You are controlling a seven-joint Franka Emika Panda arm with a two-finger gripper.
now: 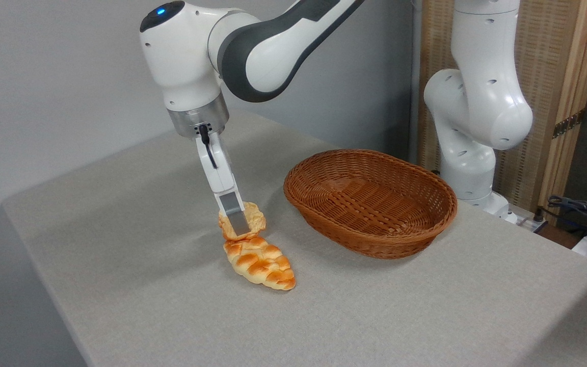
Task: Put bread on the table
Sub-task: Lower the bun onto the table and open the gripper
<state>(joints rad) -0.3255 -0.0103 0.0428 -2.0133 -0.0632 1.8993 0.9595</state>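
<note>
The table (120, 285) fills the lower part of the frame, a wide flat top under light grey, finely textured cloth, with its near left corner at the middle left edge. From the upper left centre the white and grey arm (252, 46) reaches down, and its hand (238, 224) points at the table just left of the middle of the frame. Only one finger (233, 211) shows plainly, a flat grey pad in front of the near face of the bread (254, 218); the other finger is hidden behind it. The hand is open around this small, pale golden bun with a lumpy top. The bun sits low, at or just above the cloth; whether it touches the table cannot be told. Its lower edge meets the upper end of a longer, orange-glazed braided loaf (260, 262), which lies flat on the cloth and runs down toward the right. Whether the two really touch or only overlap in the view is unclear. Right of centre, a brown woven basket (370, 201) stands on the table, oval and shallow, well apart from the bun. At the upper right, the arm's white base column (477, 102) rises behind the table's far edge, in front of a wooden screen (558, 76).
</note>
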